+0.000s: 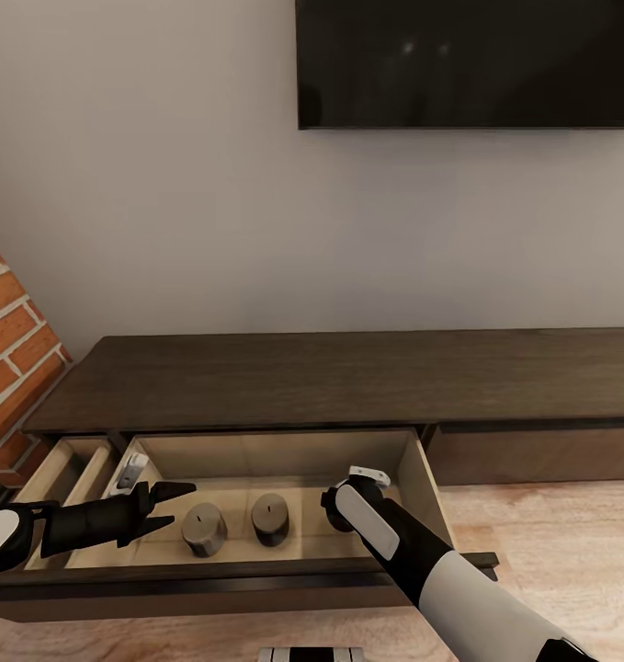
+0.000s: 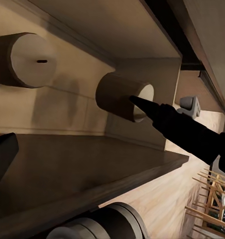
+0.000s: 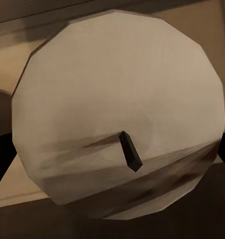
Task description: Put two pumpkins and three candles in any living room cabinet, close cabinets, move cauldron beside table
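Note:
The dark brown cabinet (image 1: 348,377) runs along the wall with one wide drawer (image 1: 431,496) pulled out. On the drawer's tan floor stand two candles (image 1: 204,529) (image 1: 270,518), which the left wrist view shows as candle (image 2: 25,59) and candle (image 2: 125,97). My left gripper (image 1: 181,504) hangs open just left of them, over the drawer's front edge. My right gripper (image 1: 341,511) reaches down into the drawer's right part, shut on a third candle (image 3: 117,114) whose flat top and wick are very close. The pumpkins and cauldron are out of view.
A second, narrower drawer (image 1: 68,469) stands open at the cabinet's left end, beside a brick wall (image 1: 8,368). A small white part of my left arm shows against the back left of the wide drawer. A dark TV (image 1: 468,64) hangs above. Wooden floor (image 1: 550,533) lies to the right.

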Motion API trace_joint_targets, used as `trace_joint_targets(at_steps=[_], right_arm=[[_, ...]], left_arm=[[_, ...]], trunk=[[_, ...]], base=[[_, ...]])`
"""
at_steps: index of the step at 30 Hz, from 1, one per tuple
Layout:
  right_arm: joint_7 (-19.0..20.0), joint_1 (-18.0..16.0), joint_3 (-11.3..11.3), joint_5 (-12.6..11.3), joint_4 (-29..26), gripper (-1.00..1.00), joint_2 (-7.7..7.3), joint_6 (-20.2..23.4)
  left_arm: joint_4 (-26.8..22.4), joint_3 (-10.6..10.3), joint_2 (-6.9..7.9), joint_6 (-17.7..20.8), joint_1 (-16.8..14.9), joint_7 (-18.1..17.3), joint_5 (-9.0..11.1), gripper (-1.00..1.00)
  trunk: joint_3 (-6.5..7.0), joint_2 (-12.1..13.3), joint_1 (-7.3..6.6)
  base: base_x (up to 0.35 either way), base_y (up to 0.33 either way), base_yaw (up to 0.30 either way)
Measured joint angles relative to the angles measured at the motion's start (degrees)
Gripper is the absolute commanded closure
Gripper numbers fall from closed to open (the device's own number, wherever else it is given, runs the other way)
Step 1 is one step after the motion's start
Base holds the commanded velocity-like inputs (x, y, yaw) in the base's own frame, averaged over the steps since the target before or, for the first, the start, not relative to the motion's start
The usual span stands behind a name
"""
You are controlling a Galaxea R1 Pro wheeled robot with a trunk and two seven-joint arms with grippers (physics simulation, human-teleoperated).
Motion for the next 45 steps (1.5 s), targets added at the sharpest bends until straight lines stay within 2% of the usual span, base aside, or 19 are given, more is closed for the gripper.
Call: trace_joint_targets(at_steps=[1, 2, 7, 16, 27, 45], right_arm=[[0.0, 0.0, 0.0, 0.0, 0.0, 1.00, 0.00, 0.0], [0.0, 0.0, 0.0, 0.0, 0.0, -1.00, 0.00, 0.0], [0.1, 0.0, 0.0, 0.0, 0.0, -1.00, 0.00, 0.0], [0.4, 0.0, 0.0, 0.0, 0.0, -1.00, 0.00, 0.0], [0.4, 0.0, 0.0, 0.0, -0.1, -1.00, -0.02, 0.0], [0.4, 0.0, -0.5, 0.1, -0.3, -1.00, -0.09, 0.5]], left_arm=[[0.0, 0.0, 0.00, 0.0, 0.0, 0.0, 0.0, -1.00], [0.0, 0.0, 0.00, 0.0, 0.0, 0.0, 0.0, -1.00], [0.0, 0.0, 0.00, 0.0, 0.0, 0.0, 0.0, -1.00], [0.0, 0.0, 0.00, 0.0, 0.0, -0.1, 0.0, -1.00], [0.3, 0.0, -0.01, -0.1, 0.0, 0.0, 0.1, -1.00], [0.8, 0.0, -0.09, -0.1, 0.0, 0.0, 0.1, -1.00]], trunk=[[0.00, 0.0, 0.00], [0.00, 0.0, 0.00], [0.66, 0.0, -0.08], [0.67, 0.0, -0.08], [3.10, 0.2, -0.36], [6.33, 7.4, -4.30]], base=[[0.000, 0.000, 0.000], [0.000, 0.000, 0.000], [0.000, 0.000, 0.000], [0.000, 0.000, 0.000], [0.000, 0.000, 0.000], [-0.110, 0.009, 0.000]])
